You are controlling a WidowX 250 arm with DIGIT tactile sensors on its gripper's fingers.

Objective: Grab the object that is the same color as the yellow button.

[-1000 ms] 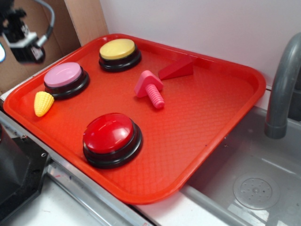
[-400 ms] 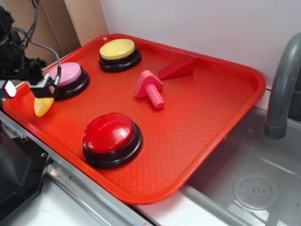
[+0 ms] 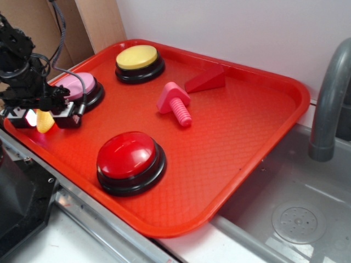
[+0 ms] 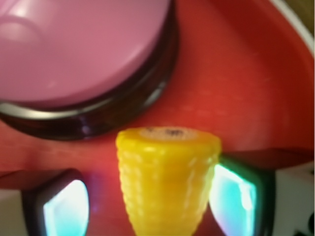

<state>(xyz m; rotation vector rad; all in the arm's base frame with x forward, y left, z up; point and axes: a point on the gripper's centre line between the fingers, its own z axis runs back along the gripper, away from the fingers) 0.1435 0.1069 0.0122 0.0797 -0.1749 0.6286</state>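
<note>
Since a second ago the gripper (image 3: 45,119) has dropped from high at the tray's far-left corner down onto the tray floor, and its lit pads now stand either side of the toy corn cob (image 3: 45,121), which has not shifted from its spot just in front of the pink-topped button (image 3: 77,86). In the wrist view the left pad (image 4: 64,206) shows a strip of red tray between itself and the corn cob (image 4: 167,184), while the right pad (image 4: 234,196) sits at or very near the cob's flank; the fingers look parted around it, not yet clenched. My reading is that the reach is done and only the squeeze and lift remain; the cob tapers, so it may slip if pinched unevenly.

Working rightward from the fingers: the pink-topped button just behind them, the yellow button (image 3: 137,57) further back, whose dome matches the cob's colour, and the large red button (image 3: 130,159) toward the front. Beyond those lie the pink screw (image 3: 176,104) and a red wedge (image 3: 205,80), both well clear of the fingers.

Everything rests on a red textured tray (image 3: 247,142) with a raised rim. Right of it is a steel sink (image 3: 296,219) with a grey tap (image 3: 329,104), a pale wall behind and cardboard at the back left
</note>
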